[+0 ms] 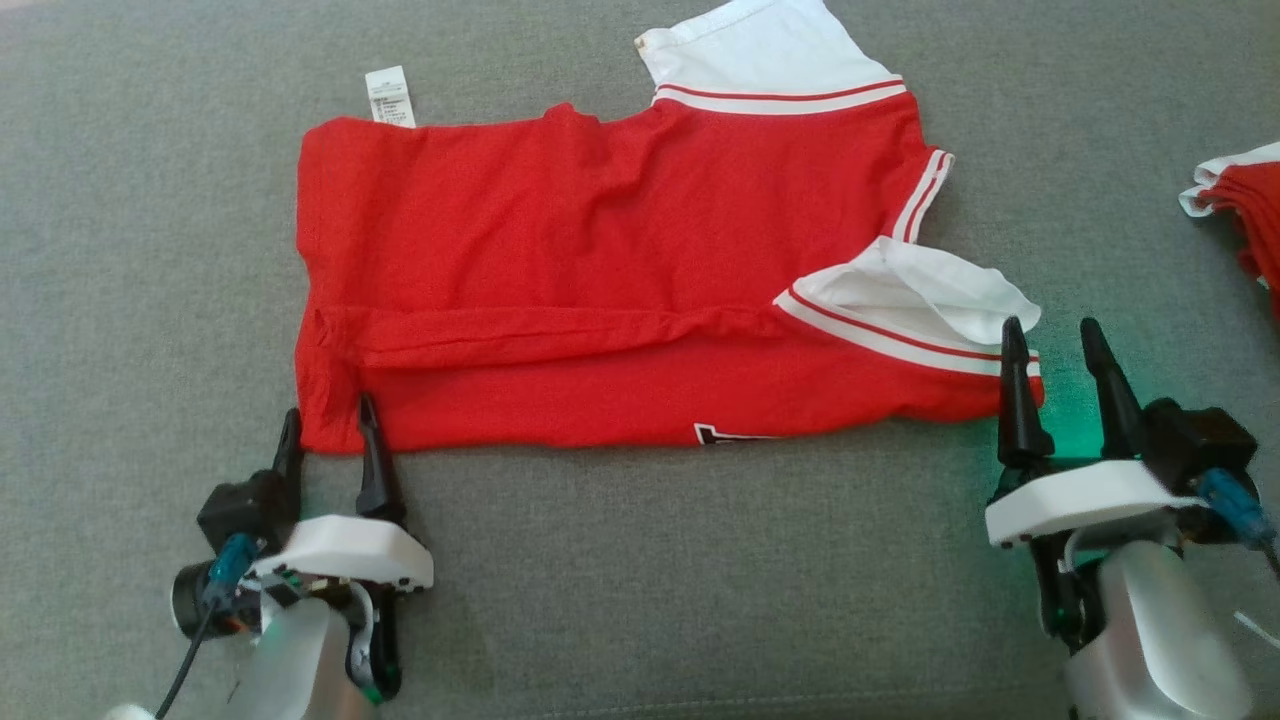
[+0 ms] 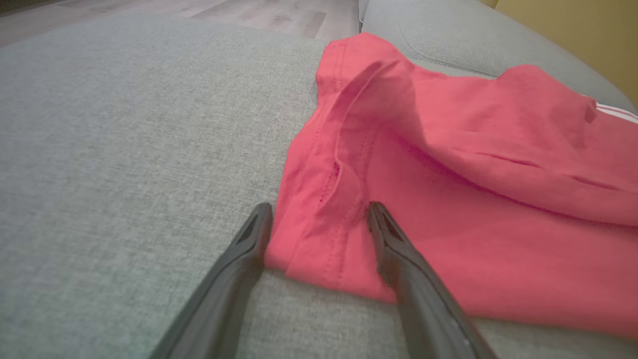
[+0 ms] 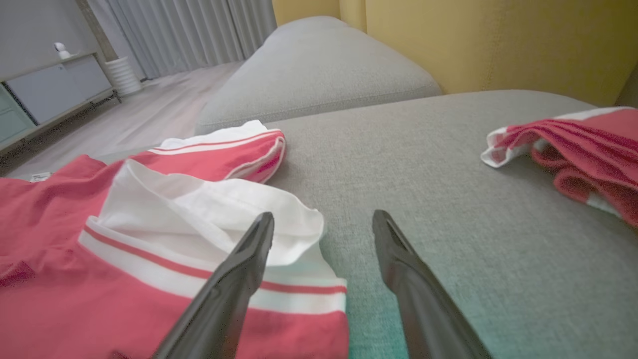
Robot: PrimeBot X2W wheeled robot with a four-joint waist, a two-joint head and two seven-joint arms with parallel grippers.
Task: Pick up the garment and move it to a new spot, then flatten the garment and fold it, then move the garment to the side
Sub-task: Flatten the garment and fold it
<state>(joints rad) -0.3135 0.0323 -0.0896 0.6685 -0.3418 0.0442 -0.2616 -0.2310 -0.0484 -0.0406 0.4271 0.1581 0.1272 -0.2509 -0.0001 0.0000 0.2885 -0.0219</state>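
The garment is a red shirt with white, red-striped sleeves, lying folded lengthwise on the grey sofa cushion. A white care label sticks out at its far left edge. My left gripper stands open at the shirt's near left corner, one finger on each side of that corner, gripping nothing. My right gripper stands open at the near right corner, its left finger over the white sleeve and its right finger over bare cushion.
A second red and white garment lies bunched at the right edge of the cushion. Bare grey fabric stretches in front of the shirt and to its left. Wooden floor lies beyond the sofa's far edge.
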